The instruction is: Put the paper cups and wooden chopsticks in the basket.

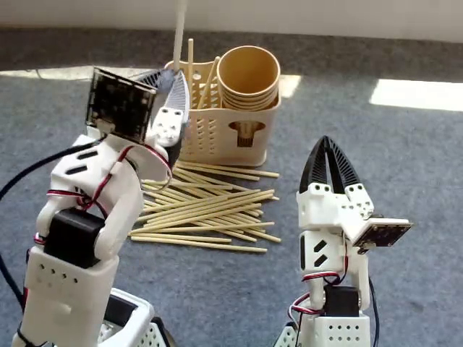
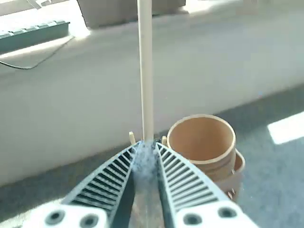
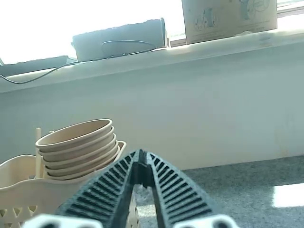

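Nearest the camera on the left, the left arm rises from the grey worktop (image 1: 412, 166). Its left gripper (image 1: 174, 76) is clenched on a single wooden chopstick (image 1: 179, 32), which it holds upright over the left end of the basket (image 1: 231, 137). A few chopsticks in the basket (image 1: 191, 61) already stand in that left compartment, leaning at slight angles. Just in front of the basket, between the two arms, a loose pile of chopsticks (image 1: 210, 210) lies criss-crossed on the worktop. The basket's right compartment holds a nested stack of paper cups (image 1: 248, 76), mouths up, with the rims above the basket wall. Farther right, well apart from the pile, the right gripper (image 1: 328, 142) points upward with its jaws pressed together on nothing.
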`<state>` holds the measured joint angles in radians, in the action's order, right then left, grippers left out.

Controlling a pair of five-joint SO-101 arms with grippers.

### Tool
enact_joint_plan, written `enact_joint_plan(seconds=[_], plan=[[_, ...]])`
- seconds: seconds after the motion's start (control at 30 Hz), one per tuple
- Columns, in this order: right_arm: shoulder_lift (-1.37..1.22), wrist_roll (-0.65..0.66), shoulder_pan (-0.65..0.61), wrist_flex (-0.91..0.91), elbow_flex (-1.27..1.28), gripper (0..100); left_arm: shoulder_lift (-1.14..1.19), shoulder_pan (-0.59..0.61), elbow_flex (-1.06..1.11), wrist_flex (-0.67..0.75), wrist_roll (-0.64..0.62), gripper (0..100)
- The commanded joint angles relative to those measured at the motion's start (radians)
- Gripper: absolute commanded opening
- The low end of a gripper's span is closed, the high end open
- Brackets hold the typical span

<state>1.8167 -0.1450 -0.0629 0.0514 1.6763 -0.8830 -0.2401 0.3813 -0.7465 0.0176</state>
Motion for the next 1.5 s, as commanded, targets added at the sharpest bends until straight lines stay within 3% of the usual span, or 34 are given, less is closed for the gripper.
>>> enact_joint_plan(seconds=[0.0,0.23,0.37,0.6,0.67,0.8,1.17,1.47], plan=[[0.016,0.0,0.012,0.004,0.108,0.6,0.042,0.041,-0.035,0.181,-0.074,1],[0.016,0.0,0.012,0.004,0.108,0.6,0.202,0.088,0.013,0.457,-0.187,1],[0.016,0.0,0.012,0.004,0.108,0.6,0.289,0.097,0.073,0.589,-0.19,1],[0.016,0.071,0.007,0.004,0.105,0.6,0.381,0.111,0.137,0.634,-0.189,1],[0.016,0.075,0.007,0.004,0.105,0.6,0.386,0.113,0.137,0.631,-0.189,5],[0.016,0.075,0.007,0.004,0.105,0.6,0.377,0.117,0.102,0.488,-0.187,15],[0.016,0.078,0.007,0.004,0.105,0.6,0.265,0.111,-0.024,0.063,-0.037,15],[0.016,0.077,0.012,0.004,0.105,0.6,0.197,0.11,-0.024,-0.218,-0.025,11]])
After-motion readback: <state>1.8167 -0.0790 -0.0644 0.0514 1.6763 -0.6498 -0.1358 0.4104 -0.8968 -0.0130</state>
